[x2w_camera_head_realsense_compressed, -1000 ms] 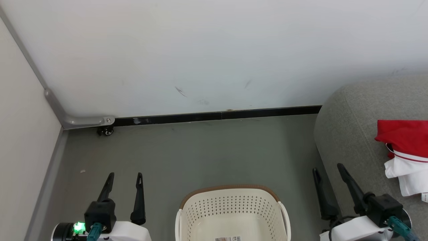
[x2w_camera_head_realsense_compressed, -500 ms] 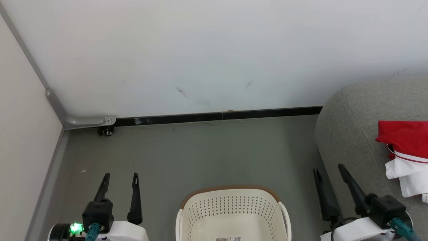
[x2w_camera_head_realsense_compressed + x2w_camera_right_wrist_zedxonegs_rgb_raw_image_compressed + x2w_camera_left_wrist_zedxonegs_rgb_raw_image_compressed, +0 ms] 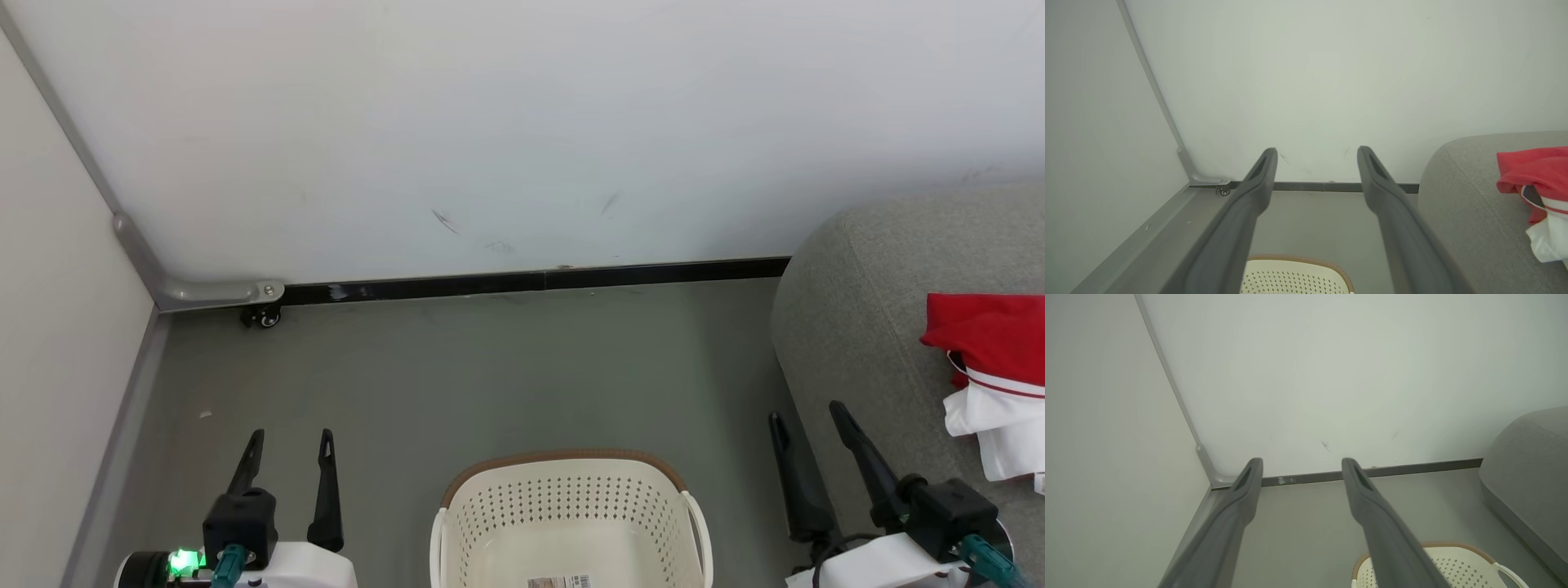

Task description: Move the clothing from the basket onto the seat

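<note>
Head view: the left gripper (image 3: 291, 434) hangs at lower left over the grey floor (image 3: 490, 367), its two dark fingers spread wide and holding nothing. The right gripper (image 3: 804, 412) sits at lower right beside the seat (image 3: 857, 327), fingers likewise parted with nothing between them. Between the two arms stands the basket (image 3: 563, 456), a label sticker (image 3: 558, 582) showing on its bottom. The clothing (image 3: 980, 335), red above and white below, lies in a heap on the seat, well apart from the basket. A small caster (image 3: 263, 317) sits in the corner under the white wall (image 3: 522, 122).

Left wrist view: the left gripper (image 3: 1302, 462) points toward the wall's foot, fingers wide, with the basket (image 3: 1461, 565) low to the right and the seat (image 3: 1527, 465) beyond it.

Right wrist view: the right gripper (image 3: 1318, 151) is spread wide to the right of the basket (image 3: 1294, 277); the clothing (image 3: 1531, 167) rests on the seat (image 3: 1474, 212) at right.
</note>
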Motion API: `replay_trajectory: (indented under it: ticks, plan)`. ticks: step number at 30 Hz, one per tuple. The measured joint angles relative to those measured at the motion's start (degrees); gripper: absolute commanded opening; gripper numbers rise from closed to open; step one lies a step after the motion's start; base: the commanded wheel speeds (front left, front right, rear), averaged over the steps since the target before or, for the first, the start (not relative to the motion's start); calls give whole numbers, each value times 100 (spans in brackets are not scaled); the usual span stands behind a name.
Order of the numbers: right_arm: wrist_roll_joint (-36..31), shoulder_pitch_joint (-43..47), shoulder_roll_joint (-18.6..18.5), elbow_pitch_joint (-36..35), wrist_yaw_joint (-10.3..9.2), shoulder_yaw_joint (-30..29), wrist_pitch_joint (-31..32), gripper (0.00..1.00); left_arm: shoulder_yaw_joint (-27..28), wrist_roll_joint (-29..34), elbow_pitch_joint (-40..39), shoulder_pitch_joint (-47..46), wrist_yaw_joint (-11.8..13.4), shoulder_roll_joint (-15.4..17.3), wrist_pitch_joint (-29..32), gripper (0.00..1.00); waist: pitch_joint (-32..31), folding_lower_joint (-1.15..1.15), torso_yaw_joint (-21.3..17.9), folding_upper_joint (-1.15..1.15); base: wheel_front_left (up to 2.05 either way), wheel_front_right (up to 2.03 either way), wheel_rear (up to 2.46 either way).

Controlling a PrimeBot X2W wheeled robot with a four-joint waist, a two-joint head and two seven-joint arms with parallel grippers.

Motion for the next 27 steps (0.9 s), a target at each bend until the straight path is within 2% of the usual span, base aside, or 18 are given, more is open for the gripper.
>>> replay_trajectory:
  ticks: [5, 9, 13, 14, 20, 27]
  plan:
    - [0, 16, 3, -47, 0, -1, 42, 100, -5, 57, 54, 0, 57, 32, 25, 100, 16, 0, 12, 0, 0, 0, 0]
    - [0, 69, 9, -73, 0, -8, 51, 100, -5, 98, 78, -1, 103, 54, 51, 94, 29, 0, 16, 0, 0, 0, 0]
    - [0, 83, 11, -112, 0, -12, 93, 100, -3, 99, 86, -5, 118, 54, 76, 92, 41, 0, 21, 0, 0, 0, 0]
    - [0, 83, 12, -118, 0, -13, 94, 0, -3, 99, 86, -7, 126, 55, 76, 0, 44, 0, 23, 0, 0, 0, 0]
    - [5, 255, 56, 204, 0, 3, 93, 0, -87, 77, 349, 183, 104, -119, 99, 0, 46, 0, 23, 0, 0, 0, 0]
    - [454, 275, 56, 153, 0, 32, 93, 0, 69, -378, 215, 209, 40, -194, 248, 0, 59, 0, 16, 0, 0, 0, 0]
